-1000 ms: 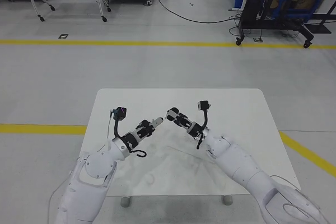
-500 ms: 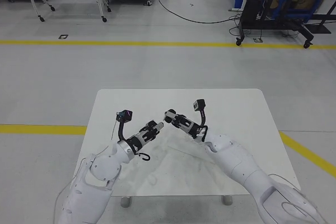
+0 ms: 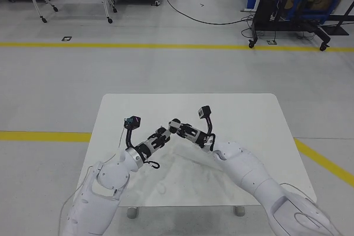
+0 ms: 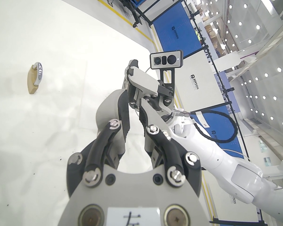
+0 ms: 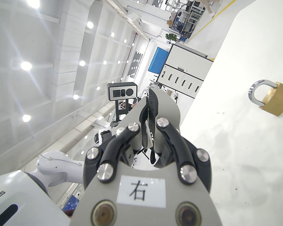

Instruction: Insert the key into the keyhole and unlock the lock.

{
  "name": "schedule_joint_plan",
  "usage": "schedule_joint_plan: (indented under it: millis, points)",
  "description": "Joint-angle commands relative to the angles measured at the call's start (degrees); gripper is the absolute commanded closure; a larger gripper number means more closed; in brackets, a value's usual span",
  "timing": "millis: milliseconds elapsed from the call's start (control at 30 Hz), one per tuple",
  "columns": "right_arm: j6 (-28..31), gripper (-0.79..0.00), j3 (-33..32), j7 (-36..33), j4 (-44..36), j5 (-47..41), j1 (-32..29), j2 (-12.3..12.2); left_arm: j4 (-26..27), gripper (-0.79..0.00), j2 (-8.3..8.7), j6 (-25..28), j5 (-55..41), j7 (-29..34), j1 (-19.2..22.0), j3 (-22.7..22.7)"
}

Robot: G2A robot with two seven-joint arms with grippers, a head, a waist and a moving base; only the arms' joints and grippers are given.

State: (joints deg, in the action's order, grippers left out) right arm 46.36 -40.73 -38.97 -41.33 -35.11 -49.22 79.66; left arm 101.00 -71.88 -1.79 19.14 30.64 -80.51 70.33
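Standing on a grey floor crossed by yellow lines [image 3: 165,45] was one white table [image 3: 253,112] with rounded corners. A black cart [image 3: 289,23] stood on the floor well beyond it.

Item, arms: the left arm [image 3: 115,174] and right arm [image 3: 248,171], both white, lay over the table's middle. They were angled toward each other so that their ends met in a peak. A black cable [image 3: 155,164] looped below the wrist of the left arm.

Item, tools: the left gripper [image 4: 133,96] had its fingers [image 4: 113,109] parted, a narrow strip of tabletop showing between the black pads. Its tips were just beside the tip of the right gripper [image 5: 149,95], which faced it head-on. The right gripper's pads were pressed together along their length; whether anything thin was pinched between them could not be told.

Item, lock [image 5: 272,98]: a brass padlock, it stood upright on the table, beneath the two grippers. Its long axis rose straight up from the tabletop. The steel shackle [image 5: 255,90] pointed up, the brass body below it. The shackle looked seated in the body.

Item, specks [image 5: 235,188]: these dark marks were scattered on the tabletop.
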Motion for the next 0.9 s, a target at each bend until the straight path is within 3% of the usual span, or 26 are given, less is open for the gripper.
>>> schedule_joint_plan:
  millis: [0, 633, 667, 700, 867]
  points:
    - [0.05, 0.000, -0.25, -0.28, 0.24, -0.01, 0.00, 0.16, -0.09, 0.000, 0.01, -0.53, 0.16, -0.22, 0.07, -0.08]
    - [0.89, 0.000, -3.36, -2.86, 1.43, -0.53, -0.58, 0.99, 0.11, 0.000, 0.24, -3.05, -1.07, -2.81, 0.21, 1.77]
    - [0.90, 0.000, -3.67, -2.55, 1.62, -0.51, -0.60, 0.99, 0.15, -0.299, 0.26, -2.79, -1.24, -2.80, 0.30, 1.90]
    - [0.81, 0.000, -4.04, -1.72, 1.88, -0.48, -0.65, 0.98, 0.14, -0.785, 0.29, -2.19, -1.45, -2.76, 0.41, 2.06]
    - [0.38, 0.000, -4.74, 1.37, 2.53, -0.17, -0.75, 0.99, -0.16, -0.785, 0.39, -0.77, -1.35, -4.49, 0.61, 3.04]
